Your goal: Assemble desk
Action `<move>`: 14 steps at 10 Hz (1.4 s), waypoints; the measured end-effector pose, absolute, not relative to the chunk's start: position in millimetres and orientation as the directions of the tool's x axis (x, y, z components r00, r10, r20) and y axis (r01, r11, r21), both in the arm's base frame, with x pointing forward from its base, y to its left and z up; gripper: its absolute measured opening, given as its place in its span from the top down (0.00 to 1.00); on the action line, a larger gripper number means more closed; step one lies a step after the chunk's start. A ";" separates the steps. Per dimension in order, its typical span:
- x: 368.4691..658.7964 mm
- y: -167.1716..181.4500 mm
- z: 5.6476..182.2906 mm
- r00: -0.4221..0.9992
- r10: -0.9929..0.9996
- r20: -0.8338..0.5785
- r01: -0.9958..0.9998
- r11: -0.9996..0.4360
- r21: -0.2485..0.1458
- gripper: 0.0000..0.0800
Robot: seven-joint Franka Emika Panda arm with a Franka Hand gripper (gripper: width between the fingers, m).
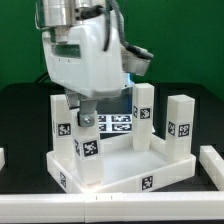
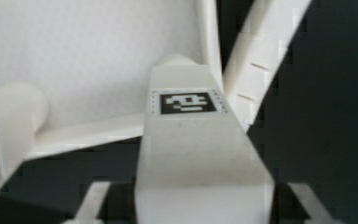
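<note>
The white desk top (image 1: pixel 118 178) lies with its rim up, and tagged square legs stand at its corners: one at the back left (image 1: pixel 62 118), one at the back (image 1: pixel 143 108), one on the right (image 1: pixel 180 120). My gripper (image 1: pixel 85 112) reaches down onto the upper end of the front-left leg (image 1: pixel 88 155). In the wrist view that leg (image 2: pixel 188 120) runs away from the camera, tag facing it, and fills the gap of my gripper (image 2: pixel 197 205). The fingers (image 2: pixel 101 200) press both its sides, so it is shut on this leg. Whether the leg's foot sits in a corner hole is hidden.
The marker board (image 1: pixel 116 124) lies flat behind the desk top, between the back legs. A white bar (image 1: pixel 214 166) runs along the exterior view's right edge. The big white arm body (image 1: pixel 85 50) hangs over the left half. Another leg (image 2: pixel 5 115) stands close beside the held one.
</note>
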State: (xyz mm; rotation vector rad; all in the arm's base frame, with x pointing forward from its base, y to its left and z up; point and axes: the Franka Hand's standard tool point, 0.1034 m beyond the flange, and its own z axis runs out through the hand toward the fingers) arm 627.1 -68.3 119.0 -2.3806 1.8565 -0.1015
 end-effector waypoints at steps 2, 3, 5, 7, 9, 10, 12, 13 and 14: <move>626.4 -63.9 118.4 0.089 -0.995 -0.049 -0.989 -0.083 -0.125 0.64; 626.4 -64.0 118.3 0.087 -0.995 -0.049 -0.989 -0.080 -0.125 0.64; 629.5 -58.4 120.9 0.346 -0.938 0.005 -0.932 -0.345 -0.116 0.50; 625.9 -43.1 116.2 0.590 -0.807 0.016 -0.803 -0.589 -0.091 0.29; 620.8 -40.6 113.2 0.711 -0.703 0.002 -0.701 -0.709 -0.077 0.19; 620.8 -41.0 113.2 0.751 -0.661 0.007 -0.658 -0.749 -0.076 0.19; 621.1 -42.8 113.4 0.866 -0.500 0.027 -0.498 -0.865 -0.064 0.19; 623.6 -43.3 114.3 0.954 -0.294 0.054 -0.292 -0.955 -0.047 0.19; 624.2 -44.7 114.5 0.992 -0.109 0.063 -0.106 -0.994 -0.039 0.19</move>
